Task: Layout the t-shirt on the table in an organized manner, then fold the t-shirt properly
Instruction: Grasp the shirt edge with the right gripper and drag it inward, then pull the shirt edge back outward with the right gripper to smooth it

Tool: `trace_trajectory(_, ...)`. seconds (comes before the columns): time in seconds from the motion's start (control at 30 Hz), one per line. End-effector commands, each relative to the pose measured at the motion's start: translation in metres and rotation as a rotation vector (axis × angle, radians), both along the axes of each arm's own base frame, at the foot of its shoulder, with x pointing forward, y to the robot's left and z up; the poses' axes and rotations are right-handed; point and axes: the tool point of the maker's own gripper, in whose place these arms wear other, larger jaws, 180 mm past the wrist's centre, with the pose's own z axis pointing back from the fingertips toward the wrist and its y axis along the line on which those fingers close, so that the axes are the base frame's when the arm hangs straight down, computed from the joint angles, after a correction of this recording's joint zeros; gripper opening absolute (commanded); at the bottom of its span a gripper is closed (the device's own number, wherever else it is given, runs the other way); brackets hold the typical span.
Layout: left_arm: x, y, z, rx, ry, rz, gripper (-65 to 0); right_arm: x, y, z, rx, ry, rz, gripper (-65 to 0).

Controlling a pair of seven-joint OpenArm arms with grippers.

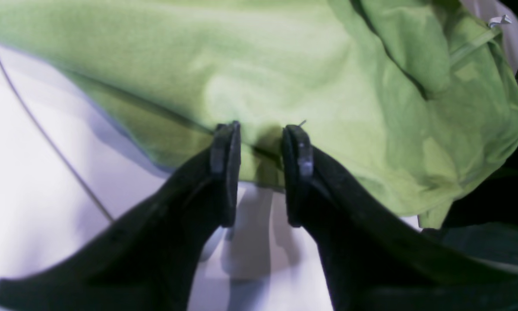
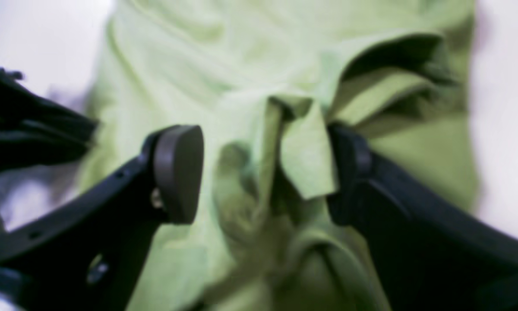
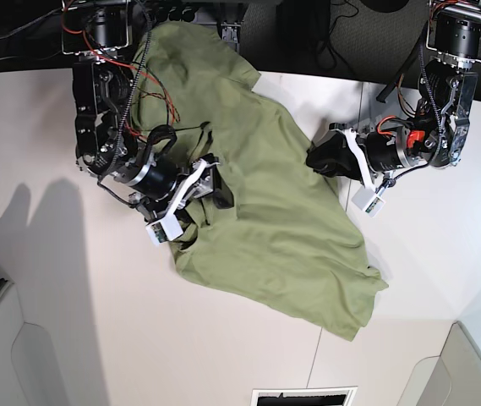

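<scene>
The left gripper (image 1: pixel 261 134) has its fingers (image 1: pixel 225 172) set a narrow gap apart, straddling the hem of the shirt (image 1: pixel 259 82); a bit of cloth edge sits between the tips, but whether it is pinched I cannot tell. The right gripper (image 2: pixel 263 172) has its fingers (image 2: pixel 179 172) spread wide, with a bunched fold of the shirt standing up between them and touching the pad on one side, the other pad clear of the cloth.

From the base view, the left gripper (image 3: pixel 320 159) meets the shirt's edge at about 3 o'clock of the garment, and the right gripper (image 3: pixel 210 188) sits over the cloth at about 9 o'clock. The shirt (image 3: pixel 265 220) lies rumpled and slantwise across the white tabletop (image 3: pixel 96 321), one end trailing over the far edge at 11 o'clock, the other reaching towards 5 o'clock. A thin dark seam (image 1: pixel 47 134) runs across the tabletop beside the left gripper.
</scene>
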Motion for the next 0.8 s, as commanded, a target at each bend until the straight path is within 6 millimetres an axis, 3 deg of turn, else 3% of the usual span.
trace_trajectory(0.0,0.005,0.002,0.007,-0.006,-0.022,-0.001,-44.7,0.012,0.008,0.023,0.04,-0.071,0.008,-23.3)
trace_trajectory(0.17,0.005,0.002,0.008,-0.007,-0.023,-0.001,-44.7,0.018,0.017,0.03,0.046,-0.087,0.007,-24.6)
trace_trajectory(0.4,0.004,0.002,0.007,-0.006,-0.019,-0.001,-44.7,0.017,0.015,0.027,0.028,-0.084,0.008,-63.4)
trace_trajectory(0.63,0.004,0.004,0.006,0.004,-0.019,-0.003,-44.7,0.021,0.009,0.032,0.015,-0.106,-0.008,-65.0)
trace_trajectory(0.77,0.003,0.006,0.003,0.027,-0.019,-0.008,-44.7,0.034,-0.017,0.061,0.01,-0.193,-0.075,-65.0)
